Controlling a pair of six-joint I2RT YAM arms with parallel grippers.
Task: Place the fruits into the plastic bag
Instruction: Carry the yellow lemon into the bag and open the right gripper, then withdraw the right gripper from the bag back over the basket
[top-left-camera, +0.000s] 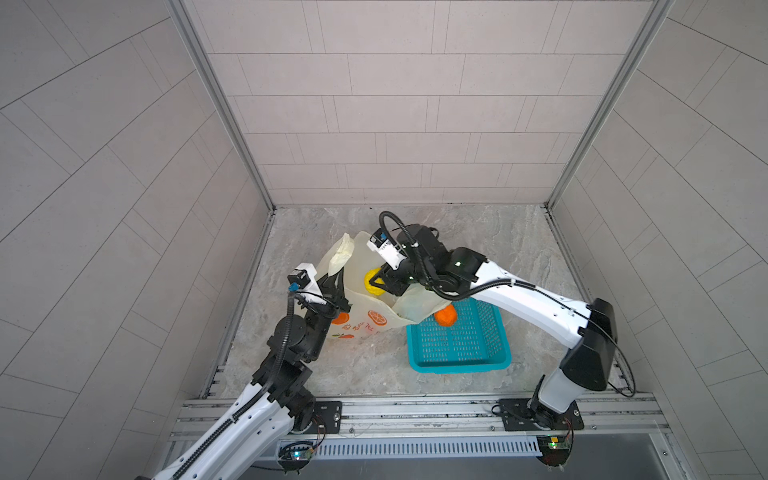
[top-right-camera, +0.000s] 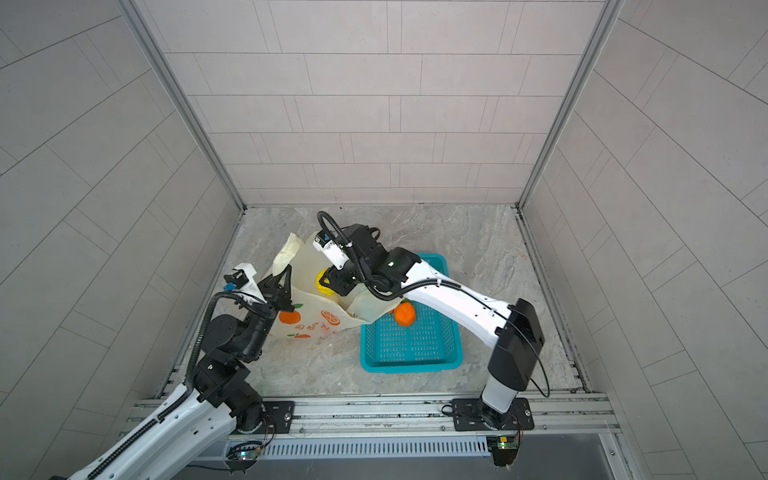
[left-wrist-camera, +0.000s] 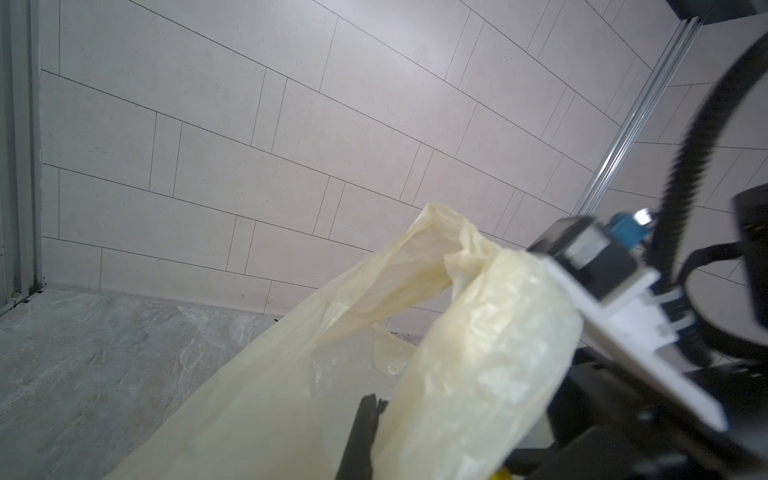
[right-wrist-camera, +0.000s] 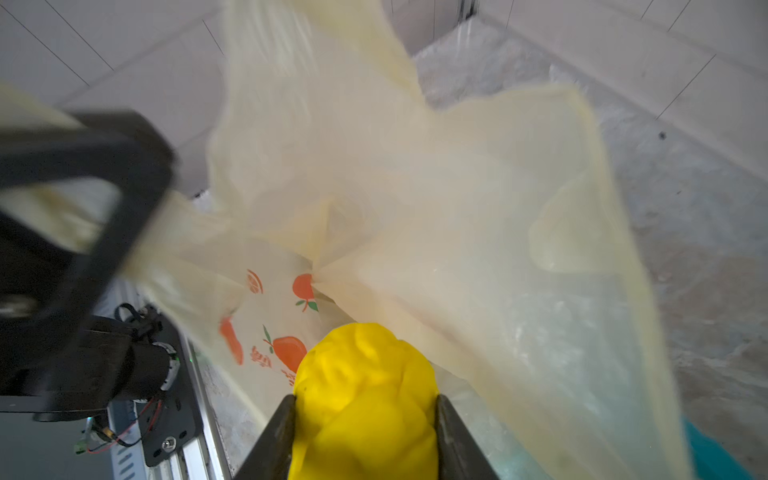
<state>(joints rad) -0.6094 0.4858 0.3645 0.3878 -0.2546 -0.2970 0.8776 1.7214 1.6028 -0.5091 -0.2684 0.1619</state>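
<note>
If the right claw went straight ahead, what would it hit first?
Probably the thin film of the plastic bag, just beyond the yellow lemon the right gripper holds; depth is unclear.

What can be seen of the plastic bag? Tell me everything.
The plastic bag is thin, translucent, cream-yellow and crinkled, printed with orange fruits and orange characters. It stands slumped on the table, mouth open upward, one handle loop sticking up. The left gripper pinches its rim; the right gripper holds a yellow fruit at the mouth. Its edge overlaps the teal basket.
</note>
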